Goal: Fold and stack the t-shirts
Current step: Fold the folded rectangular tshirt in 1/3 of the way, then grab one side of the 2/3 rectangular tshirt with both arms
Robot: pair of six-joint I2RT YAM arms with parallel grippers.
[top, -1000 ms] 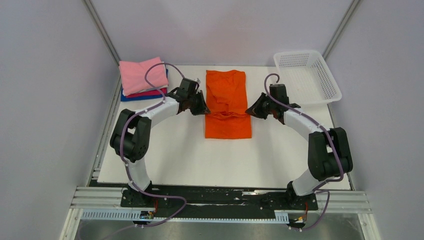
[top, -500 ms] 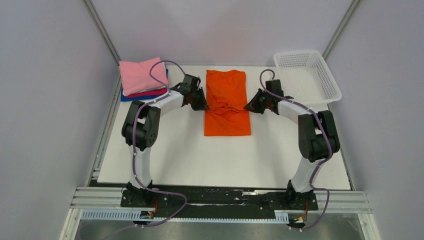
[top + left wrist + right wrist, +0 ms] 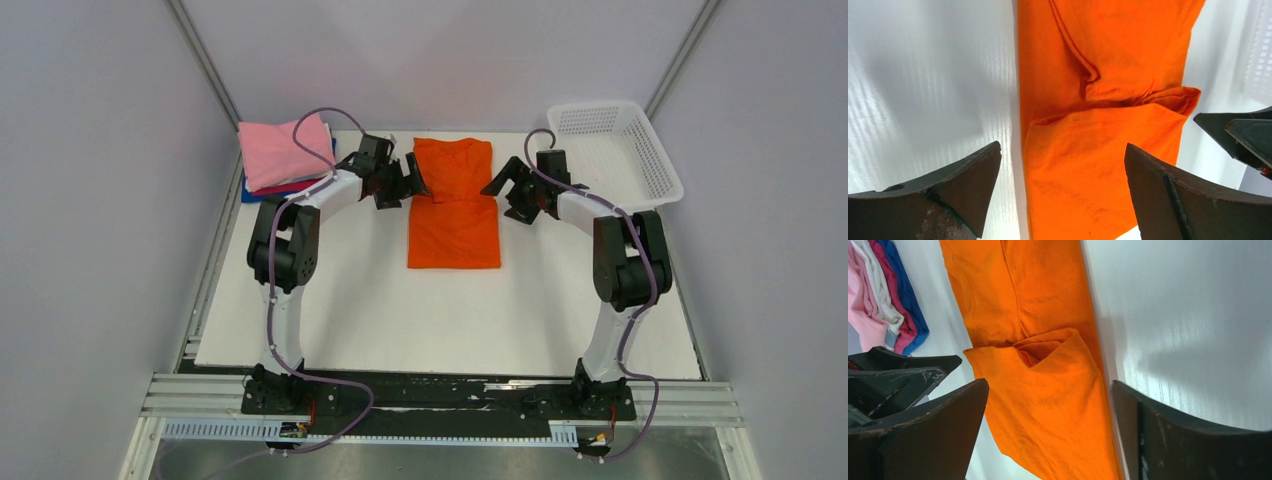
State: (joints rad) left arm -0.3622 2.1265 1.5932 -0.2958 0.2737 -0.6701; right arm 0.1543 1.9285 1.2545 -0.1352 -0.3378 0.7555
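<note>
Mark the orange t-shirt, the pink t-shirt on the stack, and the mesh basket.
orange t-shirt (image 3: 455, 230): top external view, near half.
pink t-shirt (image 3: 285, 150): top external view, middle of top face.
white mesh basket (image 3: 592, 105): top external view, far rim.

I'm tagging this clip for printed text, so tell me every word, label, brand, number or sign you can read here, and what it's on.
None: no readable text shows in any view.
The orange t-shirt is plain, the folded stack shows no print, and the white basket carries no visible label.
</note>
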